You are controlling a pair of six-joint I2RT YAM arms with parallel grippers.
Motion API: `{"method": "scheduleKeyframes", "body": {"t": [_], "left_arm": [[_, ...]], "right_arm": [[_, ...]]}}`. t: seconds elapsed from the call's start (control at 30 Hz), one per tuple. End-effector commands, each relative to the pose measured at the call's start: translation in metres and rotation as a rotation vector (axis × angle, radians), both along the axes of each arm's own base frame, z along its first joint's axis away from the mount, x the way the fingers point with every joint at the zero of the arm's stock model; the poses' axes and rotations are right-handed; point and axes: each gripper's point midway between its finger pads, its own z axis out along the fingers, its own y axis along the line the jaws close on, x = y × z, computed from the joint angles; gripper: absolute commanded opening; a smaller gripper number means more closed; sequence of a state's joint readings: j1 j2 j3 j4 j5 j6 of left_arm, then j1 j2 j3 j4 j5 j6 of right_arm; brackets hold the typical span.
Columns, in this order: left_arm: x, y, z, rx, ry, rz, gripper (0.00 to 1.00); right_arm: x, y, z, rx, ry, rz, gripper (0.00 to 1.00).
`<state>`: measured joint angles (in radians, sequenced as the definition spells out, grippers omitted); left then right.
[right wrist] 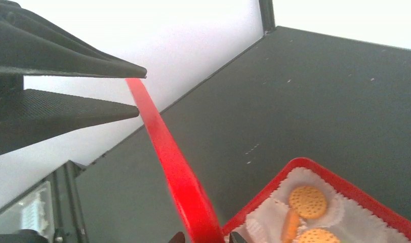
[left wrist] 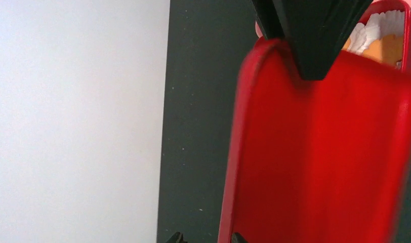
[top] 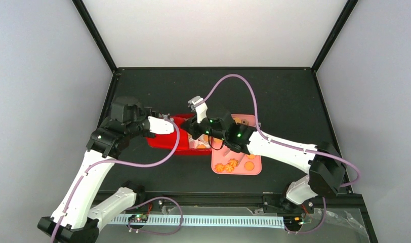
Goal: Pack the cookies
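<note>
Top view: the left [top: 169, 121] gripper apparently pinches the red lid [top: 165, 137] raised beside the boxed cookies [right wrist: 307, 201].

My right pincer [top: 197, 104] hangs over the red box [top: 186, 148], whose raised red lid [right wrist: 168, 152] cuts across my reach. My left pincer [top: 169, 119] crowds the same box from nine o'clock. The pink tray [top: 255, 170] blocks the ground at five o'clock. From ten round to two o'clock the dark surface [top: 274, 91] lies bare, open for passage to the walls.
</note>
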<state>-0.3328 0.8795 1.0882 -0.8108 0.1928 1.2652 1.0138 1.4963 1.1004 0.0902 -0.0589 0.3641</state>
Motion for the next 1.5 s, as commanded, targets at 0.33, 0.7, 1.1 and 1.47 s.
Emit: {"method": "scheduleKeyframes", "body": {"t": [0.33,0.7,1.1,1.47], "left_arm": [[0.004,-0.007,0.014,-0.104,0.1,0.072,0.24],[0.008,0.034,-0.108,0.019,0.488,0.375,0.66],[0.06,0.072,-0.204,-0.108,0.858,0.767,0.59],[0.083,0.062,-0.248,-0.169,0.957,0.88,0.49]], "right_arm": [[0.009,-0.016,0.027,-0.061,-0.125,-0.087,0.01],[0.017,-0.041,0.017,-0.076,-0.103,-0.21,0.16],[0.015,-0.072,0.009,-0.067,-0.08,-0.306,0.35],[0.012,-0.088,0.01,-0.055,-0.079,-0.343,0.33]]}}
